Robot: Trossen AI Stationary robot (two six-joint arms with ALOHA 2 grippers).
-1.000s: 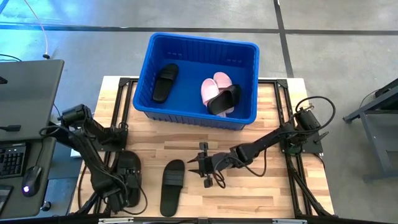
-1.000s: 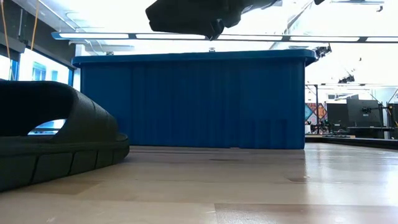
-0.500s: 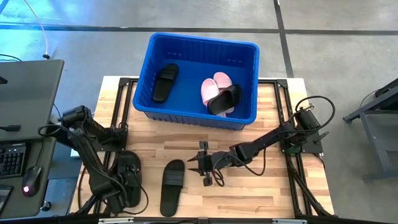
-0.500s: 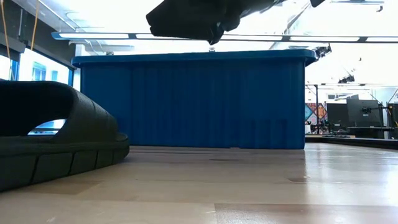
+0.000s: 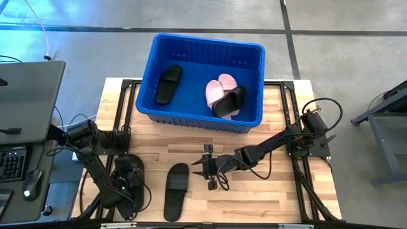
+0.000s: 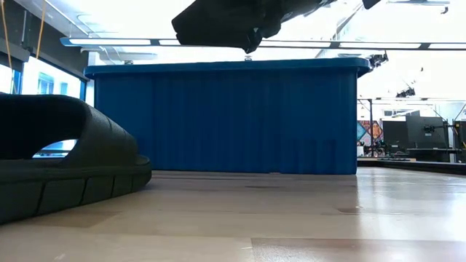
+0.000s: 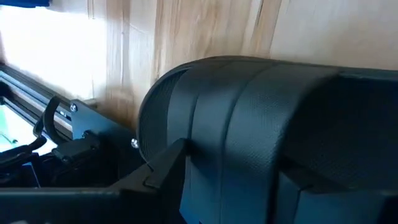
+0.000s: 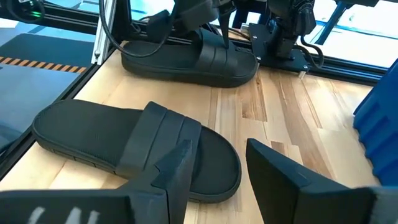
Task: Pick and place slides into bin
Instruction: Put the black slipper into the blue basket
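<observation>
Left gripper sits low over the black slide at the table's near-left corner, and over the last second its arm has folded: the elbow that stood out toward the desk has drawn in and down toward the table edge, while the wrist has crept a little over the slide's strap. In the left wrist view that strap fills the picture, with a finger against its side, so the gripper looks set around or pressed to the strap, though I cannot tell whether the fingers have closed. My reading is that the grasp is being settled and the lift toward the bin has not begun. Next to it, apart, the other black slide lies flat on the wood. Right gripper hovers just beside that one's toe end, fingers spread and empty, unchanged from a second ago; its wrist view looks at a slant across the slide. Farther back, the blue bin holds four slides: a black one on the left of its floor, and on the right the pink pair with another black one lying across them. Two slides remain on the table.
</observation>
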